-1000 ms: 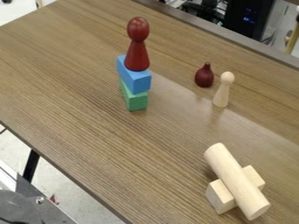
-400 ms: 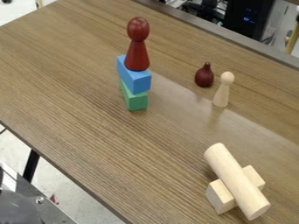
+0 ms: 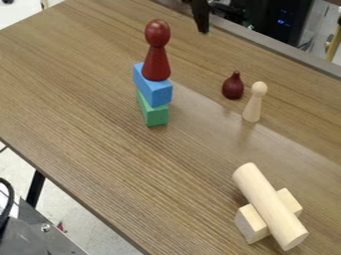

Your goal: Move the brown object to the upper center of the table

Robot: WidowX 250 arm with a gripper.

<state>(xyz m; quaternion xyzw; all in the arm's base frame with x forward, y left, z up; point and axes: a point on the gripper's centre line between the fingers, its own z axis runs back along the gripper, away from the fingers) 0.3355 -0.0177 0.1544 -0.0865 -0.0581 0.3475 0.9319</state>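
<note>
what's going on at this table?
Nothing is being handled right now. The black gripper is at the top edge, away from the pieces. The dark brownish-red bulb-shaped piece, probably the one to move, stands beside the pale peg figure. A red figure tops the blue and green blocks.

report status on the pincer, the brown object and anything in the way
Pincer at view's top edge, by far side of table. Brown object, likely the dark bulb, upright on table. Pale peg close beside it, could crowd a grasp.
</note>
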